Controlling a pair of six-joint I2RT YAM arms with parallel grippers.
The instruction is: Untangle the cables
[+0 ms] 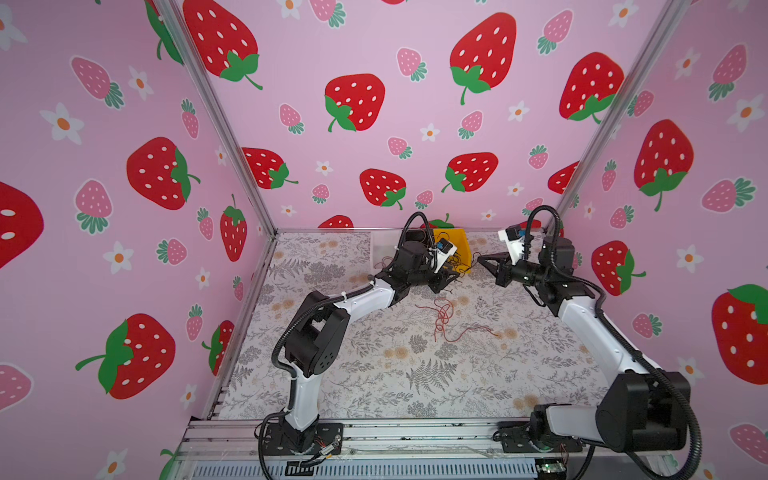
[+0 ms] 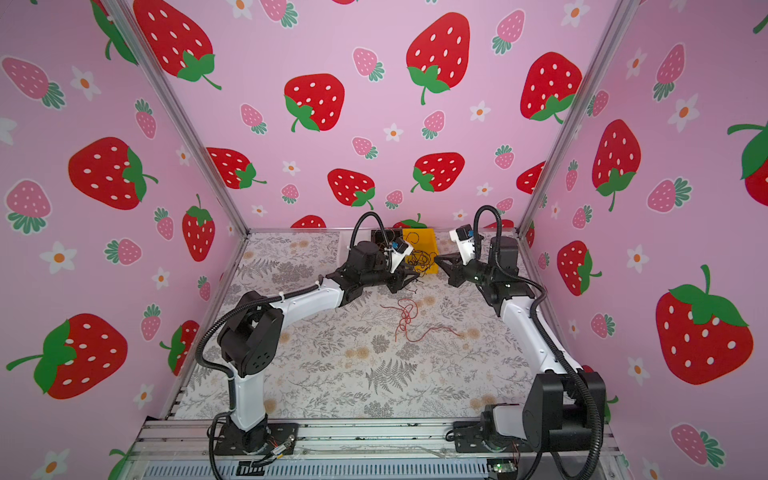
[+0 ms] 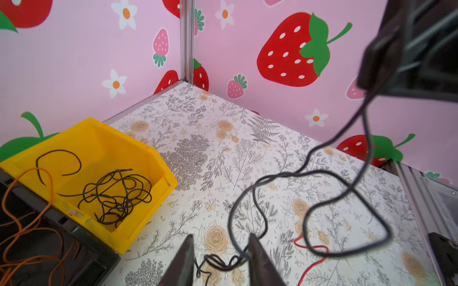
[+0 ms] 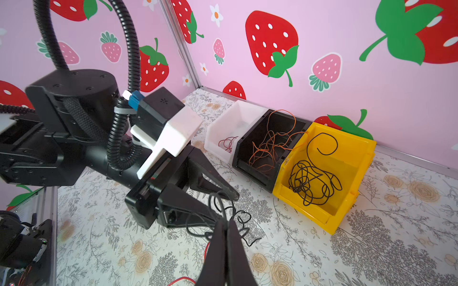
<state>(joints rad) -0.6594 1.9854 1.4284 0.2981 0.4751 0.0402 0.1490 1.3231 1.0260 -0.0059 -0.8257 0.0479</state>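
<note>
A black cable (image 3: 307, 173) hangs in big loops from my right gripper (image 4: 225, 224), which is shut on it at the fingertips. Its lower curls (image 3: 223, 266) lie across the gap of my left gripper (image 3: 220, 236), whose jaws stand apart with one finger touching the strand. In both top views the two grippers (image 1: 446, 282) (image 1: 482, 259) meet just in front of the bins. A loose red cable (image 1: 442, 316) (image 2: 405, 318) lies tangled on the floral table, nearer the front.
Three bins line the back wall. The white bin (image 4: 238, 116) holds a red cable (image 4: 228, 143), the black bin (image 4: 250, 146) orange cables (image 4: 270, 143), and the yellow bin (image 4: 366, 153) black cables (image 4: 312, 183). Pink walls close in the back and sides.
</note>
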